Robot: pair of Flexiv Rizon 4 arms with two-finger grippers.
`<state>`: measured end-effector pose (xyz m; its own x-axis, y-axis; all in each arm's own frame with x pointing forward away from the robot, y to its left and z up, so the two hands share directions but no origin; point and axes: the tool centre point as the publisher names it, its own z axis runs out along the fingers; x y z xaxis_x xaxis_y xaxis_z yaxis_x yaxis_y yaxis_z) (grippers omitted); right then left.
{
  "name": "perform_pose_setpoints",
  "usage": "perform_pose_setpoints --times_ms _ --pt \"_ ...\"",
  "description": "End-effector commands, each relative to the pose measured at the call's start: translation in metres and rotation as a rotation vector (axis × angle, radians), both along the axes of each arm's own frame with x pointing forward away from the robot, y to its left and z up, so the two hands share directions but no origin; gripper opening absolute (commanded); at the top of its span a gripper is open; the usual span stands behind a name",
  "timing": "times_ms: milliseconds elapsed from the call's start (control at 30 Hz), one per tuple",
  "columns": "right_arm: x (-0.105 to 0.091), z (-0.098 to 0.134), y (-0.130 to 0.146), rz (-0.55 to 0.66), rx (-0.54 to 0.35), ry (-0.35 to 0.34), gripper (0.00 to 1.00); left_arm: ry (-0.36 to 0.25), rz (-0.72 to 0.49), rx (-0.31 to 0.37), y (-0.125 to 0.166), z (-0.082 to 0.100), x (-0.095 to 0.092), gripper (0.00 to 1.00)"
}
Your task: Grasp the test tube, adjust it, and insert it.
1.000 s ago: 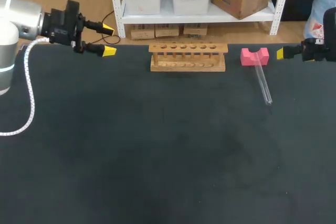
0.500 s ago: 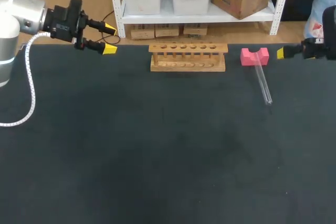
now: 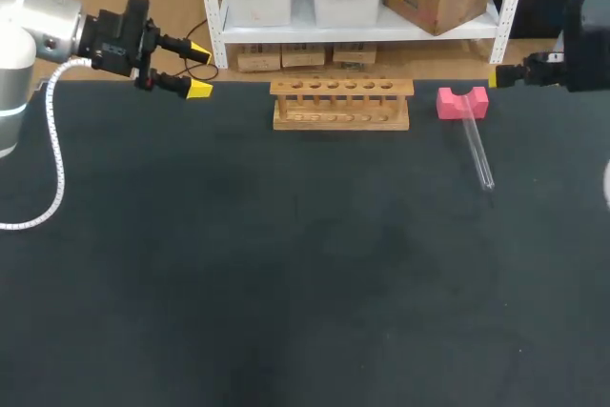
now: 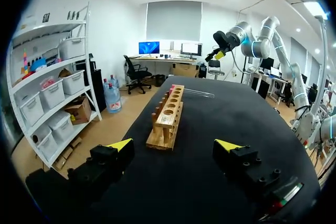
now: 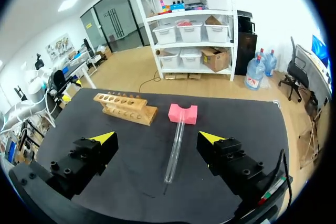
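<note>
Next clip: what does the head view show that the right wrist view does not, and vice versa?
Head view only: the left gripper, open, plain at the far left edge of the table; in the right wrist view it is too small to tell.
Right wrist view only: both fingers of the right gripper, spread apart, the test tube lying ahead of them untouched; the head view catches one yellow tip.
Both: the wooden rack, the pink block beside it, and the tube with one end in the block's notch.
</note>
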<state>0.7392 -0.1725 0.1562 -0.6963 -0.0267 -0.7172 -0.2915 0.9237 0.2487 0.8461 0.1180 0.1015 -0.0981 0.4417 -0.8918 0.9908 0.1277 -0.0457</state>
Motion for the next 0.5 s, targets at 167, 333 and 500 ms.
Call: perform_pose_setpoints --times_ms 167,333,500 --pt "0.011 -0.024 0.016 -0.499 -0.440 -0.127 1.00 0.000 -0.001 0.000 0.000 0.000 0.000 1.00" --pt "0.019 -0.039 0.015 -0.490 -0.506 -0.135 1.00 0.000 -0.001 0.000 0.000 0.000 0.000 1.00" --pt "0.025 -0.058 0.009 -0.472 -0.572 -0.134 1.00 0.000 -0.001 0.000 0.000 0.000 0.000 1.00"
